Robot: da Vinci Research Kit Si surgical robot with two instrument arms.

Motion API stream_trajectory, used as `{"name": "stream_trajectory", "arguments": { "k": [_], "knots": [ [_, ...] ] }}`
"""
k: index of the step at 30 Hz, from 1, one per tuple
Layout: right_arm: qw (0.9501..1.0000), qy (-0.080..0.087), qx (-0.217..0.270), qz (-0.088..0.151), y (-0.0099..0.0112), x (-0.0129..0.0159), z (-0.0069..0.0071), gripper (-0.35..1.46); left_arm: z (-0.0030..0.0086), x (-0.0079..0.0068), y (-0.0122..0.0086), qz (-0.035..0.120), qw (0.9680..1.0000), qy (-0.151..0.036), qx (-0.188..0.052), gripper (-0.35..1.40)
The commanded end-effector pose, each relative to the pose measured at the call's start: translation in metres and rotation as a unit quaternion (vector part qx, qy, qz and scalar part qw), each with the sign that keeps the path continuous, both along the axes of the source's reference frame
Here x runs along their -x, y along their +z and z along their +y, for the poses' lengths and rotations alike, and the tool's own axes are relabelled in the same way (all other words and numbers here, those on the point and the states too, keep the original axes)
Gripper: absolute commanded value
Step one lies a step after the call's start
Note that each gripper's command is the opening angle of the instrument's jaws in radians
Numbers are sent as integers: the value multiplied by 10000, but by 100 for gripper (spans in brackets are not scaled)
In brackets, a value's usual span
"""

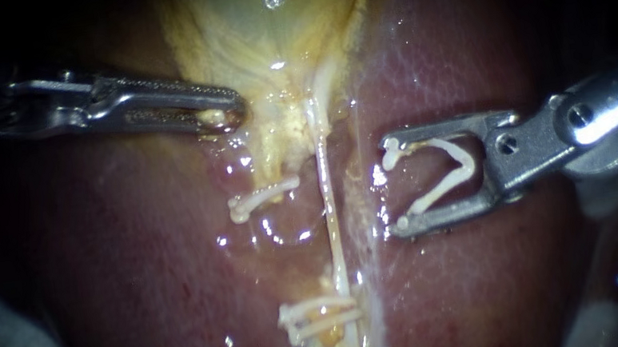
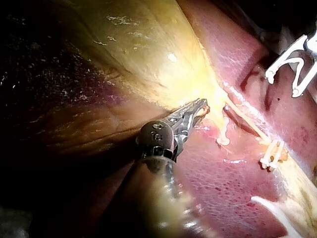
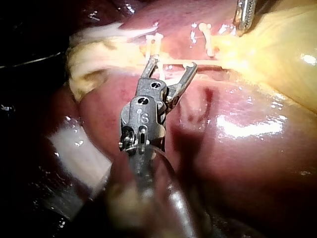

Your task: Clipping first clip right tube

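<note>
In the endoscope view the thin pale right tube point(image 1: 326, 195) runs down the dark red liver point(image 1: 136, 262) from the yellow-green gallbladder point(image 1: 264, 26). Just right of it, not touching, the right instrument point(image 1: 394, 186) has its pincer spread wide, with an open white V-shaped clip point(image 1: 471, 163) seated against both jaws. Up-left of the tube, the left instrument point(image 1: 224, 117) has its pincer closed on yellow gallbladder tissue. In the left wrist view the left instrument point(image 2: 200, 106) pinches that tissue near the gallbladder end of the tube point(image 2: 245, 119). In the right wrist view the right instrument point(image 3: 171, 64) has its clip-bearing tips close before the tube point(image 3: 208, 63).
</note>
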State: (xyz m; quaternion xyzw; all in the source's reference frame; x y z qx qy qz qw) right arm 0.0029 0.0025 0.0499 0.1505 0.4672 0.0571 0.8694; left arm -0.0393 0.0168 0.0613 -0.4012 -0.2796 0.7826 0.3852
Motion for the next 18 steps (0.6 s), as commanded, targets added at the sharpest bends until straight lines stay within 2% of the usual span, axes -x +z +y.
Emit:
{"name": "stream_trajectory", "arguments": {
  "k": [1,3,9,11,13,18],
  "knots": [
    [10000,1,0,0,0,0,0,49,1,-2,-4,-4,10000,8,-5,-35],
    [10000,1,0,0,0,0,0,49,3,-8,-15,-11,10000,10,-20,-35],
    [10000,1,2,0,0,0,0,49,12,-34,-63,59,9998,-180,-17,-35],
    [10000,2,2,0,0,0,-1,49,15,-38,-73,63,9998,-199,38,-35],
    [10000,2,4,-1,1,0,-1,49,18,-38,-78,40,9997,-214,57,-35],
    [10000,18,25,-12,3,-3,-4,48,17,-36,-76,33,9997,-227,66,-35]
  ]
}}
